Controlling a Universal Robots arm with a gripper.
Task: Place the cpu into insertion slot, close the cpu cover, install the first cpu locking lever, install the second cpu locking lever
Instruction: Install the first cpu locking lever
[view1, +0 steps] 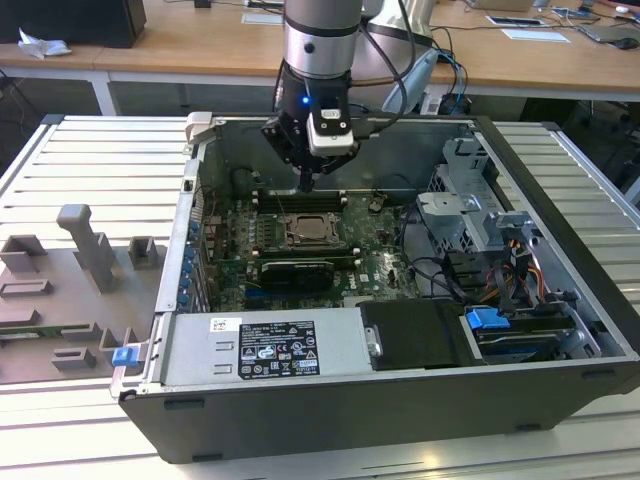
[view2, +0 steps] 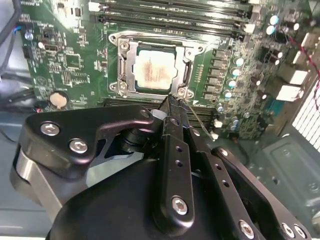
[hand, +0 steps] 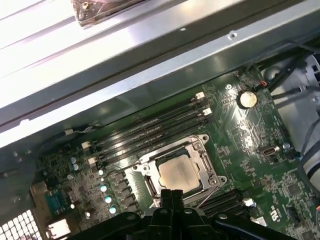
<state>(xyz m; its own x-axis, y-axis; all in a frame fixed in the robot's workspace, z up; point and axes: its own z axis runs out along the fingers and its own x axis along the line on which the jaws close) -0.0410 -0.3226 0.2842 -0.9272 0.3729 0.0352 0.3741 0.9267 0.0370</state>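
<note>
So, progress check: the cpu (view2: 154, 67) is seated in the insertion slot (view2: 186, 75). Its pale metal top sits flat and square in the socket, out in the middle of the green board (view2: 70, 60). I'd call step one done. The cpu cover (view2: 125, 62) also looks to be down, since the silvery frame lies flat around the chip in both wrist views and the chip shows through the cut-out. That would make step two done as well, as far as I can judge.

The levers are the fuzzy part. In the second wrist view there's a thin metal rod (view2: 200, 120) running off right by the fingertips. It could be one of the locking levers not yet hooked, but I honestly can't tell whether either lever is latched. I'd guess the lever steps are what's left.

The gripper (view2: 171, 102) has its fingers pressed together with nothing between them, so it isn't carrying anything. In the exterior view it hangs inside the open computer case (view1: 330, 430), with its tip over the cpu socket. It's held several centimetres above the board, clear of it.
</note>
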